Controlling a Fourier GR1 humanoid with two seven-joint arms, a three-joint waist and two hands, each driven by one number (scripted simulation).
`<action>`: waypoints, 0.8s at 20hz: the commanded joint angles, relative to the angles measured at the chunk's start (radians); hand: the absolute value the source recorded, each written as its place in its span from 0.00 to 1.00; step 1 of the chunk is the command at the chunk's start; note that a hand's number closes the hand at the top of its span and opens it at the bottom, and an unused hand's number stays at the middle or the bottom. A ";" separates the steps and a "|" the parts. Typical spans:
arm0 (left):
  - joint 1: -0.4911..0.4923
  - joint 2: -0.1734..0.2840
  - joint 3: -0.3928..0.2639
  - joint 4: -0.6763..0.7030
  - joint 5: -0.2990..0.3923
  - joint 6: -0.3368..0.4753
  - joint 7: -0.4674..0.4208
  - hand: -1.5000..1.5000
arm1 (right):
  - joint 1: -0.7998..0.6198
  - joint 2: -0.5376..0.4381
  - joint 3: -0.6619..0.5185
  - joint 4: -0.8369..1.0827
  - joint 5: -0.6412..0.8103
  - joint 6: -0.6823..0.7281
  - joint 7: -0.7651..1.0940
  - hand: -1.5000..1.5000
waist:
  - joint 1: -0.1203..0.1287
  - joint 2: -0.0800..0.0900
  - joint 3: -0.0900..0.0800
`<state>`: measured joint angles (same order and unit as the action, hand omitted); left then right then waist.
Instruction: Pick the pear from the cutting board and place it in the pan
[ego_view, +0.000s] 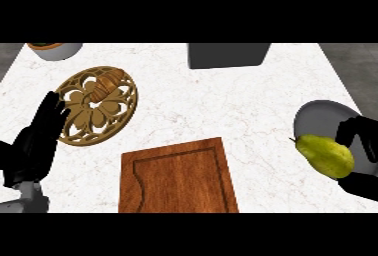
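The right hand (362, 150) had its fingers curled round the pear (325, 155), holding it over the pan (317, 116). The fruit looked smooth, firm, light, best held round its belly. The left hand (35, 142) rested open.

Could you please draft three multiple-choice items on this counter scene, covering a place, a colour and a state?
1. Where is the pear?
A. on the cutting board
B. at the pan, in the right hand
C. on the trivet

2. What colour is the cutting board?
A. reddish-brown
B. white
C. grey

3. What state is the left hand in?
A. curled round the pear
B. open, holding nothing
C. pressing on the cutting board

Answers:
1. B, the right hand curls round the pear over the grey pan at the view's right.
2. A, its wood is reddish-brown on the white counter.
3. B, its fingers are straight, beside the round golden trivet.
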<state>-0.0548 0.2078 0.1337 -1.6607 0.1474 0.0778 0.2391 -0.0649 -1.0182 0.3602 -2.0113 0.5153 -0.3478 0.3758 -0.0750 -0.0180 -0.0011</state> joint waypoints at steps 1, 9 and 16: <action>-0.038 -0.003 -0.010 0.038 0.011 -0.030 -0.016 0.50 | 0.129 -0.080 -0.203 0.030 -0.138 -0.036 -0.090 1.00 | 0.038 0.014 0.002; -0.113 -0.035 -0.062 0.036 -0.056 0.019 0.016 0.50 | 0.127 0.023 -0.366 0.452 -0.308 0.005 -0.521 1.00 | 0.075 0.020 0.003; -0.178 -0.037 -0.046 0.099 -0.026 -0.007 0.030 0.50 | -0.080 0.201 -0.273 0.774 -0.232 0.060 -0.749 1.00 | 0.091 0.023 0.002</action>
<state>-0.1812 0.1793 0.0908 -1.5905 0.1180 0.0675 0.2479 -0.0511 -0.8972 0.0526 -1.4024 0.2572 -0.3122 -0.2644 0.0064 0.0029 0.0011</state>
